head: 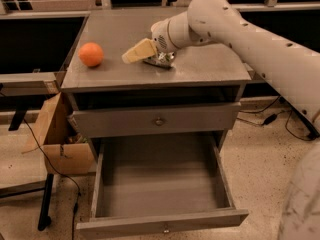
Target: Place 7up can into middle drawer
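"Sitting on the bench [115, 29] top, right of centre: the 7up can [162, 59]. Only a sliver of silver shows under the wrist. Can't say if it is upright or on its side."

"And the gripper [140, 51]?"

"Right over the can, touching it or nearly so, cream tip pointing left toward the orange [91, 54]. Whether it has closed on the can or is just set around it cannot be told from this angle. The arm [260, 49] reaches in from the right, across the back corner of the bench."

"The target?"

"The middle drawer [160, 184] is pulled fully out below, nothing in it. The upper drawer front [130, 121] is shut, below a dark gap under the bench edge. A cardboard box [52, 129] sits on the floor to the left, well apart."

"What could go wrong?"

"First, the grasp. A dented, curved wall gives poor purchase, so a shallow hold could let the can squirt out and roll toward the orange or off the front edge. Second, the way down. The can must clear the bench lip and the upper front before dropping, and too tight a path would clip it loose. Third, the release. Let go high and it may bounce off the drawer floor or its low front wall."
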You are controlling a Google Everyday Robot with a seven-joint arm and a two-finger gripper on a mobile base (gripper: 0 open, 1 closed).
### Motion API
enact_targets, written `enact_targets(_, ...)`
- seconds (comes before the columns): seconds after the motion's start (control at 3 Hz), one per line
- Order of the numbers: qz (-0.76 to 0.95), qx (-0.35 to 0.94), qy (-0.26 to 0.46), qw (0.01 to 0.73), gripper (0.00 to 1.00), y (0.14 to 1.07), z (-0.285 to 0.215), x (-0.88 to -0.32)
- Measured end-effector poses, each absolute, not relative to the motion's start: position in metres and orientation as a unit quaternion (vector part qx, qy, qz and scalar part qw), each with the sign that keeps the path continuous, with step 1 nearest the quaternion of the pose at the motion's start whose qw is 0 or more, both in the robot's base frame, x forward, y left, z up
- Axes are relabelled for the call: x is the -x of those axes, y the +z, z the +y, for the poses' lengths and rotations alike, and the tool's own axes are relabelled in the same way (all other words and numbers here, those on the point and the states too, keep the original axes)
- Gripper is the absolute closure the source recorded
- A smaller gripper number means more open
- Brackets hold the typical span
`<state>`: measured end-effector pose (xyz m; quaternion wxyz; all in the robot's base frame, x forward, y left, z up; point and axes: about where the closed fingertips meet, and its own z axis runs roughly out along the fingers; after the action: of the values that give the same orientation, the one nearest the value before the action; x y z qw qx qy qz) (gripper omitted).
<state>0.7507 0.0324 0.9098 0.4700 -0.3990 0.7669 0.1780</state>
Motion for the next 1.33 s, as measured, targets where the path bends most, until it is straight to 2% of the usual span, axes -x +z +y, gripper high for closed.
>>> enact_targets(0.67, 0.813, 0.345, 0.136, 0.449, 0.0, 0.869, 0.012, -0.79)
enact_targets(1.33, 0.835, 0.33, 0.121, 0.424, 0.41, 0.839, -0.007, -0.79)
